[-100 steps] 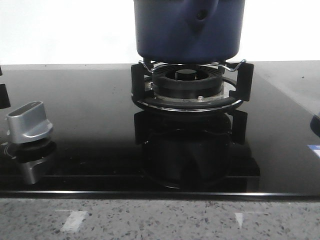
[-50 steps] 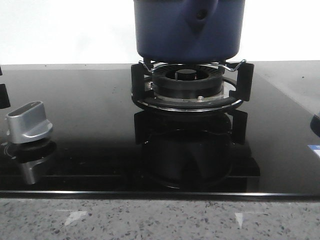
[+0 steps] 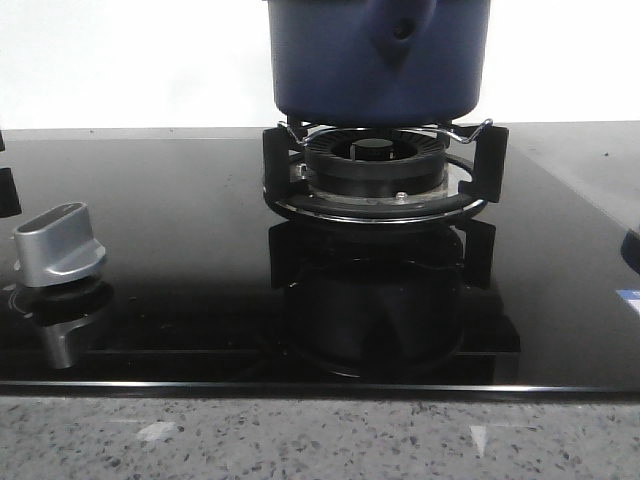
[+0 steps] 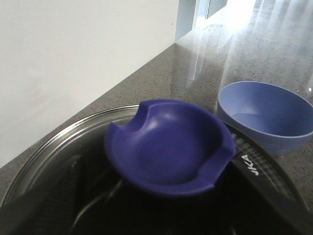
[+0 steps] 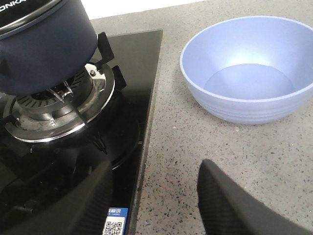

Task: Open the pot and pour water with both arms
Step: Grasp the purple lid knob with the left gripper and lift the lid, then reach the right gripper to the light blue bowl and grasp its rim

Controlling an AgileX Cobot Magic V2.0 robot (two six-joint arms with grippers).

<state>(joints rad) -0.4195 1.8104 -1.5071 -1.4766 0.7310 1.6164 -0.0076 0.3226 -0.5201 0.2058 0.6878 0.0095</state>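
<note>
On the burner grate [image 3: 375, 170] at the back of the black glass hob [image 3: 180, 260] sits the pot [image 3: 378, 60], handle stub toward us. Our left gripper [image 4: 161, 205] is buried under the lid's blue knob [image 4: 168, 147] — it looks clamped on the knob, but we cannot tell for sure. Our right gripper [image 5: 151, 205] hangs spread and empty over the hob edge.

We judge the risk is the glass lid [image 4: 49, 147] slipping or tilting if that hold is shallow, or the rim catching and dragging the pot off the grate.

Only the wrist views show the pale blue bowl [image 5: 249, 73] on the granite counter [image 5: 181, 147]; only the front view shows the silver control knob [image 3: 58, 245].
</note>
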